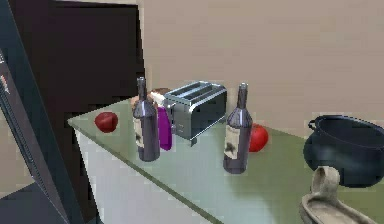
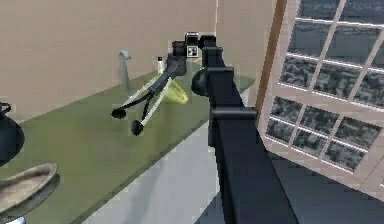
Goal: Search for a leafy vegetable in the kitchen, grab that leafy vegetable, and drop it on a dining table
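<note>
Fingers (image 2: 140,98) of gripper (image 2: 126,120) slanting toward the arm side view's near left over green counter (image 2: 70,140); cannot tell whether anything held. Yellow-green lump (image 2: 180,97), probably the leafy vegetable, flat on counter just right of the fingers, nearer their base than their tips. Long axis seemingly crossing the fingers' line. Next move judged a shift right. Counted: one lump, two wine bottles (image 1: 146,120), one toaster (image 1: 195,105), two red fruits (image 1: 106,121), one pot (image 1: 345,148).

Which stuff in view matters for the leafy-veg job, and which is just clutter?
Job: gripper; yellow-green lump by it, likely the vegetable.
Clutter: wine bottles, toaster, apple, tomato, purple bottle, black pot, faucet.
</note>
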